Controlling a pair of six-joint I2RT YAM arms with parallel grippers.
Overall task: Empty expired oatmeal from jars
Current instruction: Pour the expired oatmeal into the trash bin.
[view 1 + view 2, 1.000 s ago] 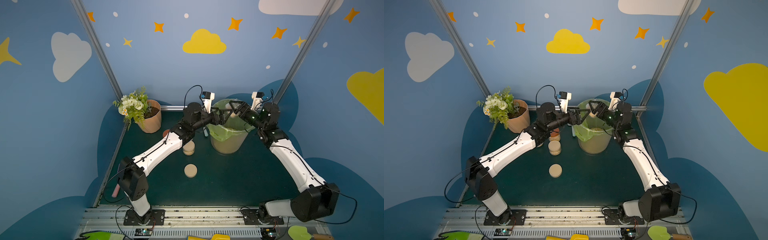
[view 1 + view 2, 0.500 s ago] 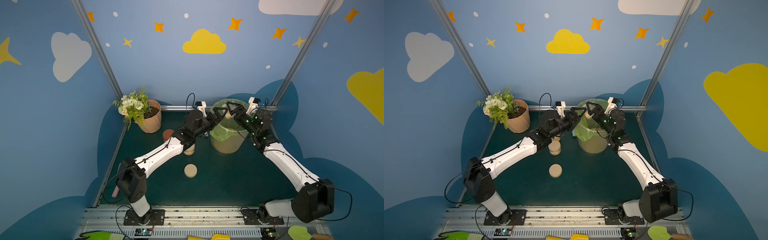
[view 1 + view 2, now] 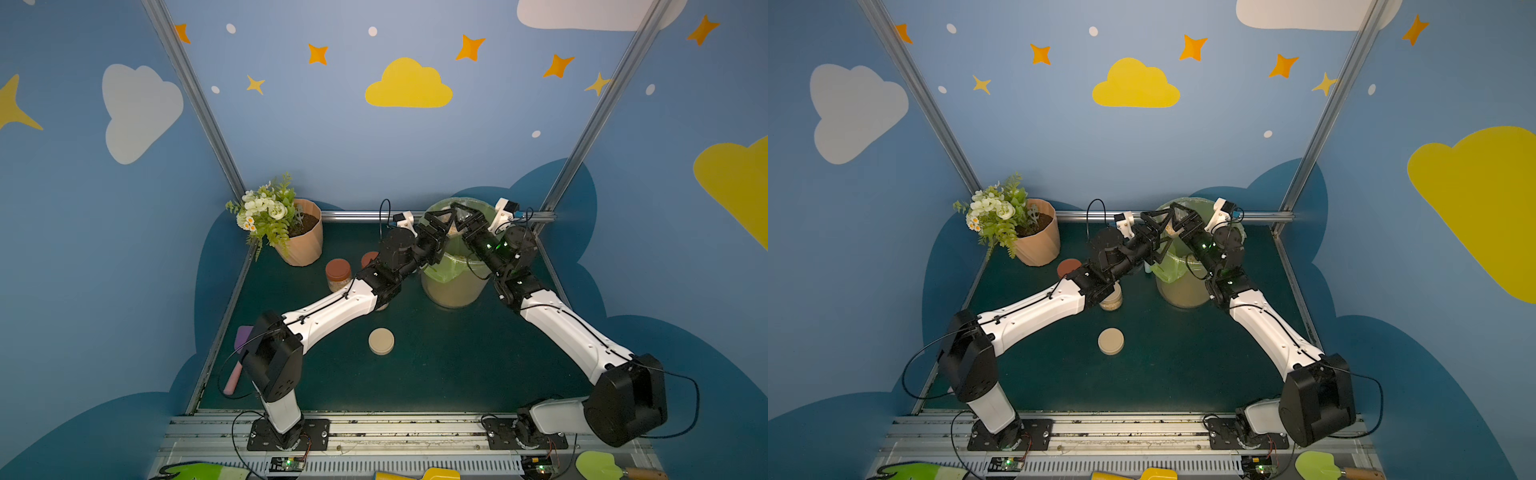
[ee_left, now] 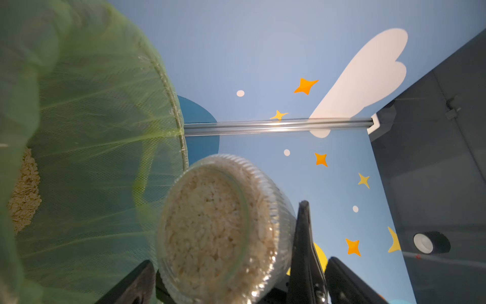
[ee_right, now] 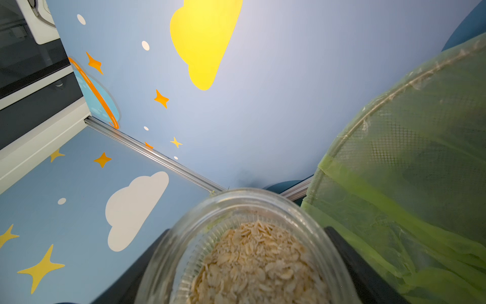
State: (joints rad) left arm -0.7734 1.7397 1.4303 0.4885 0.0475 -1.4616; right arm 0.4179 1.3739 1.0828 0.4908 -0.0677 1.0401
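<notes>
A clear jar (image 5: 252,252) full of pale oatmeal (image 5: 257,265) hangs over the bin's mouth, with my right gripper (image 5: 247,247) shut on it. In both top views the jar (image 3: 451,224) (image 3: 1170,227) sits between the two grippers. My left gripper (image 4: 240,276) is open, its jaws straddling the same jar (image 4: 221,231) and one right finger (image 4: 302,247). Loose oatmeal (image 4: 25,194) lies in the bin's green liner. On the mat stand a red-lidded jar (image 3: 338,272), a second red lid (image 3: 369,258) half behind the left arm, and a jar (image 3: 1112,299) under that arm.
The beige bin (image 3: 453,291) with green liner stands at the back middle. A beige lid (image 3: 381,340) lies flat mid-mat. A peach flowerpot (image 3: 305,249) with flowers is at back left. A pink and purple tool (image 3: 237,365) lies by the left rail.
Both wrists have dropped and tilted while moving toward the front. The grippers and the jar stay over the bin's mouth. Neither gripper's opening has changed.
</notes>
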